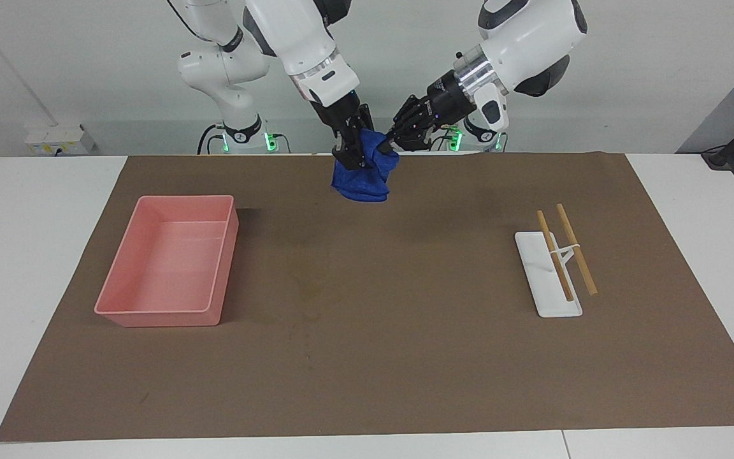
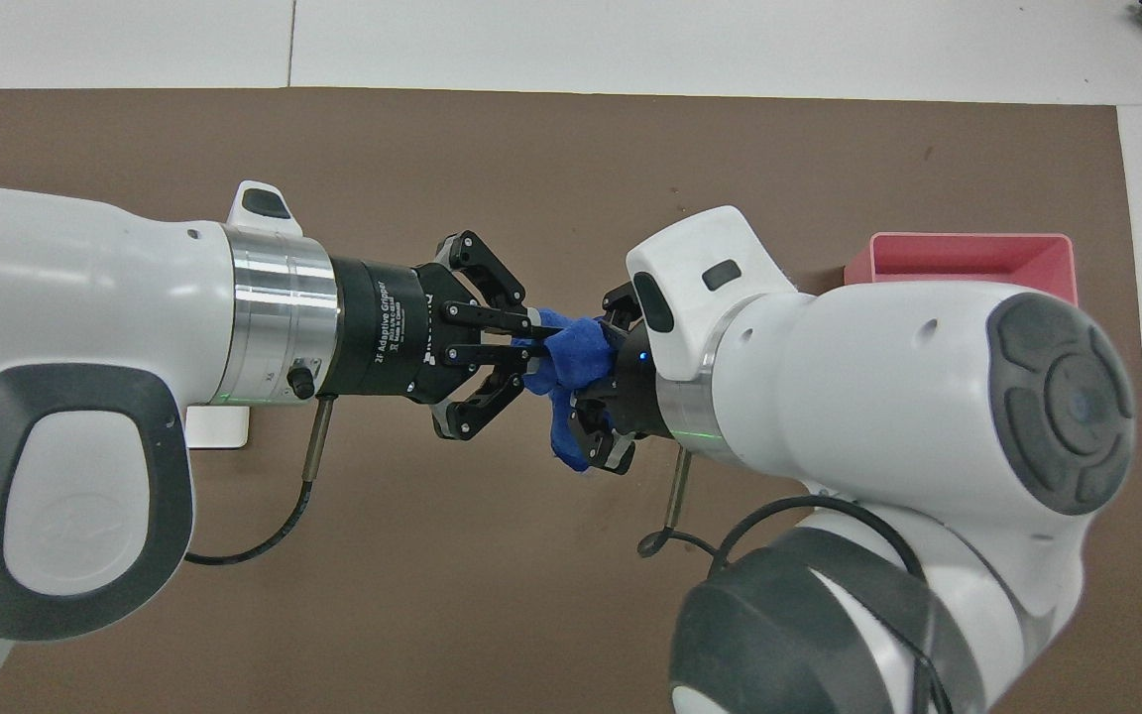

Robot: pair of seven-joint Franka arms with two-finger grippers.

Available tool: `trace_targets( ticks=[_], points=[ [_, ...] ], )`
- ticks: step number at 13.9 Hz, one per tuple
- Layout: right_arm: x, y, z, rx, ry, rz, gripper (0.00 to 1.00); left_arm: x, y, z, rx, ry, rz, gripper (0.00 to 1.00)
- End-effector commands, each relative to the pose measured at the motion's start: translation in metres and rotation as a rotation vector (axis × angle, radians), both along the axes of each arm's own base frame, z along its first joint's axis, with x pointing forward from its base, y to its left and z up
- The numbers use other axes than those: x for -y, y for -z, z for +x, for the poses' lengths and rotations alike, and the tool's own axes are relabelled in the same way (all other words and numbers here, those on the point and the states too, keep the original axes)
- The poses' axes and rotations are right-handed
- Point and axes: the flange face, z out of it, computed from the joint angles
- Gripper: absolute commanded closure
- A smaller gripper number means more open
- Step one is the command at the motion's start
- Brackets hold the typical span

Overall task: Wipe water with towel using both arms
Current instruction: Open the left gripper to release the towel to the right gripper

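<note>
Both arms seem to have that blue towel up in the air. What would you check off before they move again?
1. Left pincer shut on towel: ok.
2. Right pincer shut on towel: not yet, still closing.
3. Towel lifted off brown mat: ok.
4. Pink tray and white stand away from the arms: ok.
5. Water to wipe located: cannot tell; only a faint stain on the mat.

- You see the left tool [image 2: 523, 343] pinching one end of the blue towel [image 2: 574, 359], fingertips together.
- The right tool [image 2: 599, 397] is closing on the towel's other end.
- The towel hangs bunched between them over the brown mat [image 2: 531, 159].
- A pink tray [image 2: 968, 256] shows past the right arm.
</note>
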Motion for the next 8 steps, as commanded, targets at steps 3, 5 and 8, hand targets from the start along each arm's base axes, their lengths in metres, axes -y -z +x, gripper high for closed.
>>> trace_targets(
  ticks=[3, 5, 8],
  points=[
    [0.012, 0.008, 0.002, -0.048, 0.068, -0.001, 1.00, -0.008, -0.012, -0.005, 0.039, -0.013, 0.030, 0.00],
    [0.021, 0.021, -0.004, -0.070, 0.085, -0.032, 1.00, -0.016, -0.008, -0.001, 0.127, 0.005, 0.178, 0.00],
    [0.046, 0.052, -0.021, -0.142, 0.170, -0.076, 1.00, -0.059, 0.002, 0.018, 0.168, -0.048, 0.309, 0.00]
  ],
)
